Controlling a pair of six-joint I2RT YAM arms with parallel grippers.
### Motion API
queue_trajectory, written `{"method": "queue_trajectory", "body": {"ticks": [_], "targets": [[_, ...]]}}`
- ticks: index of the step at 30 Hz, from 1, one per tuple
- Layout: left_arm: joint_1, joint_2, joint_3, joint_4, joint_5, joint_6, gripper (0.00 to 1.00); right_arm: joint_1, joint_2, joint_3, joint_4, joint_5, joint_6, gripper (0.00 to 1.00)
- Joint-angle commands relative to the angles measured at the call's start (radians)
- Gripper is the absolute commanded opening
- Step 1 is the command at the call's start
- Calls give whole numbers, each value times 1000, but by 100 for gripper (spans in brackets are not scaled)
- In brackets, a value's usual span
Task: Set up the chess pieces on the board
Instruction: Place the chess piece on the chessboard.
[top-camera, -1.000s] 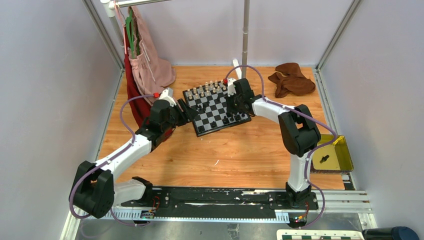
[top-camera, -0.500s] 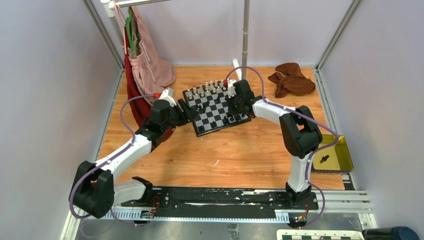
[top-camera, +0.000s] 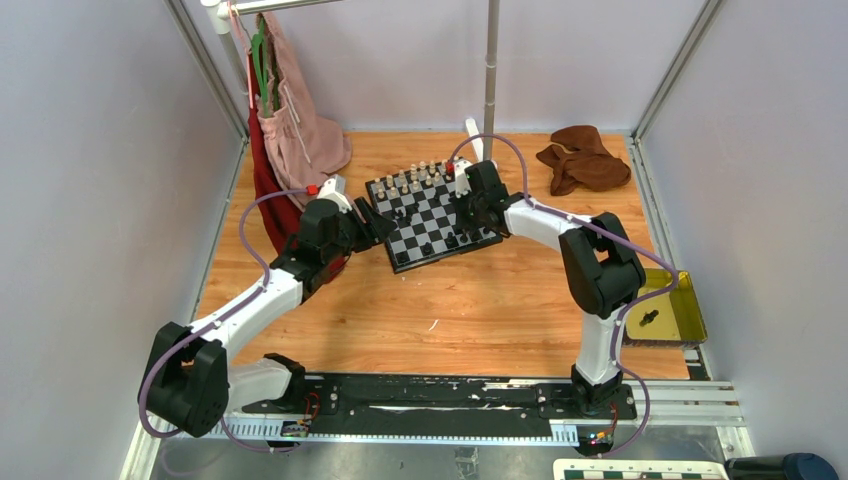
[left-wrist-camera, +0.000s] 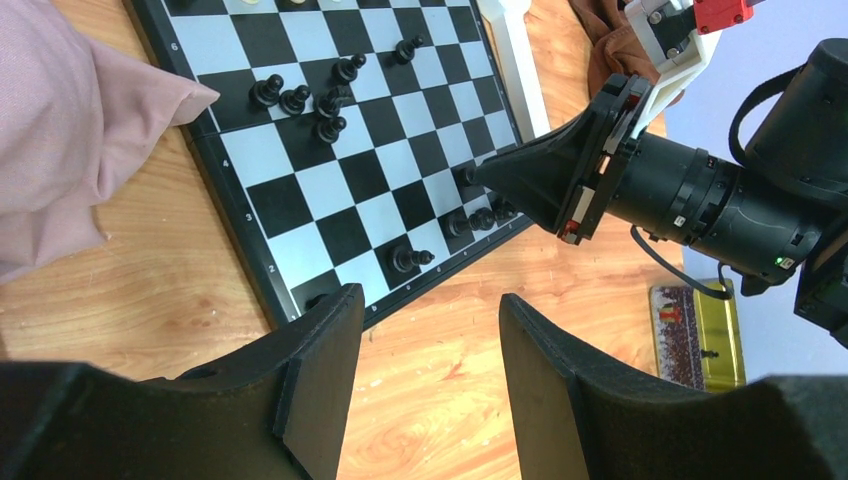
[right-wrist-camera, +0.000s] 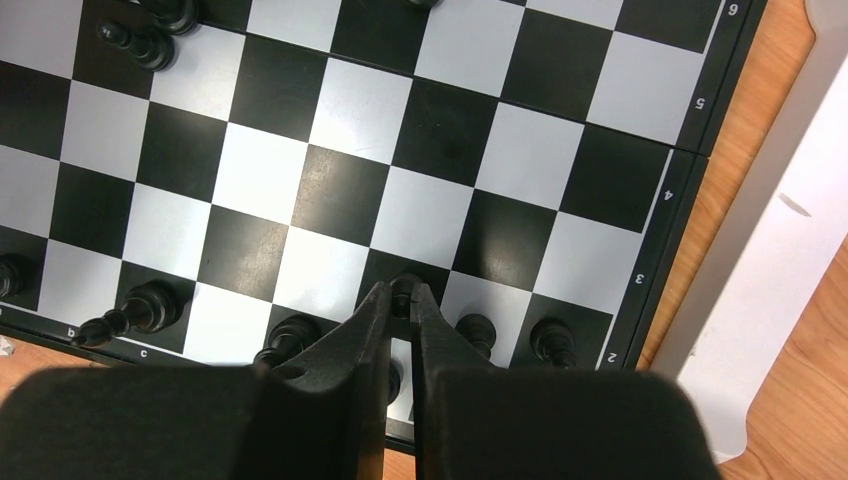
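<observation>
One board (top-camera: 430, 212) sits on the counter (top-camera: 480, 300). The left wrist view shows at least ten black chess pieces (left-wrist-camera: 328, 128) on it: six grouped mid-board, four or more by its near edge. The cream chess pieces (top-camera: 420, 175) along its far edge are too small to count. One yellow tray (top-camera: 675, 300) at the counter's right edge holds one black piece. One brown cloth (top-camera: 585, 160) lies in the far right corner.

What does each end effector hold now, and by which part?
The right end effector pinches a black piece by its top, it seems. The left end effector is open and holds nothing.
</observation>
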Motion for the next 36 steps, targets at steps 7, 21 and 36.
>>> {"method": "queue_trajectory", "body": {"ticks": [7, 21, 36], "targets": [[8, -12, 3, 22, 16, 12, 58, 25, -25, -25, -42, 20, -11, 10], [8, -13, -3, 24, 16, 12, 58, 25, -36, 16, -57, 26, -12, 29], [17, 30, 25, 35, 31, 24, 58, 24, -4, 134, -99, 33, -32, 29]]}}
